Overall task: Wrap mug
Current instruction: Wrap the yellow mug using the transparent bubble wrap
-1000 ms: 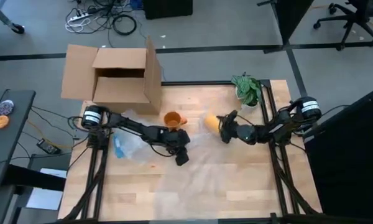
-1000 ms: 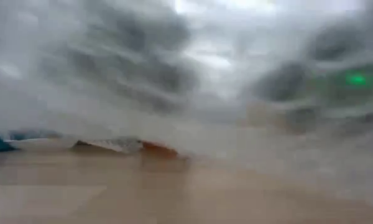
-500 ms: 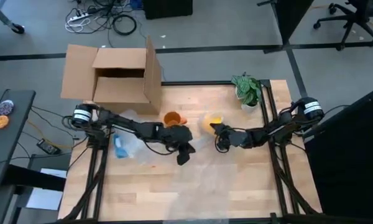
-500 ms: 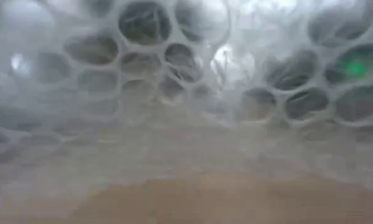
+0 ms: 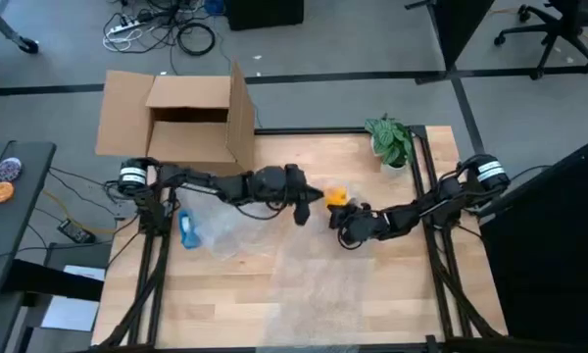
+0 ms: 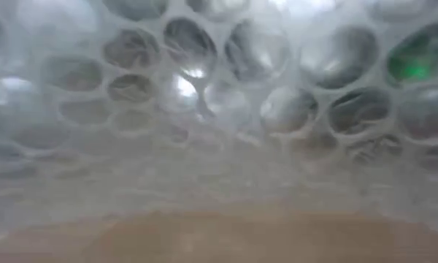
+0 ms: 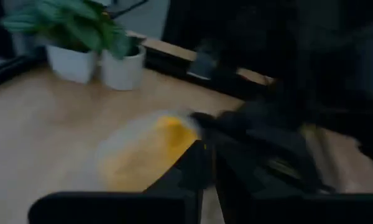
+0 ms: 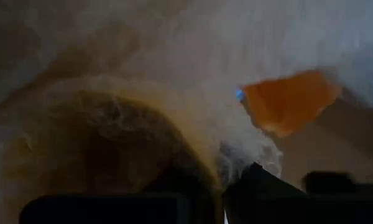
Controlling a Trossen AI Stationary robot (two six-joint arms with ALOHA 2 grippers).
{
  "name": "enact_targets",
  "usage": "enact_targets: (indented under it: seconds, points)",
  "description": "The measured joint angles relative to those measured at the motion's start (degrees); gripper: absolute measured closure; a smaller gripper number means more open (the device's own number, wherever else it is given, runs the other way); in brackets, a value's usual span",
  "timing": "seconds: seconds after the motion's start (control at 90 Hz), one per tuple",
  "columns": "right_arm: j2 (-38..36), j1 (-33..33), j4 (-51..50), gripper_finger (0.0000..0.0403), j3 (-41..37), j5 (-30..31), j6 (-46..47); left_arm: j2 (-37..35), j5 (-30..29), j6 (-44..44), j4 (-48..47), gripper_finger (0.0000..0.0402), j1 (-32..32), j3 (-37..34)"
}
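Near the middle of the worktop (image 5: 225, 314), the yellow mug (image 5: 337, 197) lies partly under clear bubble wrap (image 5: 314, 279), between the two arms. Left pincer (image 5: 301, 208) hangs just beside it; right pincer (image 5: 341, 222) presses close on its other side. Whether either pincer is open or closed I cannot tell. The mug looks rigid, smooth and breakable, best taken by its body or rim. The wrap is light, limp and slippery, so gripping an edge seems safest. A potted plant (image 5: 390, 140) stands well apart
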Motion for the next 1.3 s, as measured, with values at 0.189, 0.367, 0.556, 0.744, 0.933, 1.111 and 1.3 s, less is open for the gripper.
enact_targets:
  seconds: [0.189, 0.367, 0.556, 0.744, 0.933, 1.111, 1.3]
  points:
    - [-0.03, 0.24, -2.55, 0.038, 1.09, -1.47, -1.02, 2.63, 2.61, 6.96, 6.27, 0.0381, 1.62, 0.25]
    - [-0.01, 0.29, -4.79, 0.038, 2.8, -3.7, -2.35, 4.19, 5.41, 7.99, 5.99, 0.0379, 5.23, 5.6]
    - [0.04, 0.39, -5.86, 0.0379, 4.02, -5.21, -4.07, 12.48, 16.59, 8.36, 0.74, 0.0381, 6.09, 15.43]
    - [0.08, 0.69, -5.73, 0.0352, 4.17, -8.06, -4.3, 18.85, 21.91, 8.43, -6.47, 0.0382, 5.37, 21.29]
    - [0.1, 0.97, -5.69, 0.03, 4.15, -7.94, -2.38, 18.55, 23.26, 9.94, -8.05, 0.0382, 4.1, 21.51]
    - [-0.43, 2.38, -5.72, 0.0252, 4.1, -6.16, 0.91, 18.21, 24.6, 10.12, -8.67, 0.0382, 3.86, 21.49]
    - [-0.9, 5.26, -3.1, 0.0207, 4.1, -3.79, 4.85, 18.14, 25.08, 11.46, -10.97, 0.0382, 3.41, 21.49]
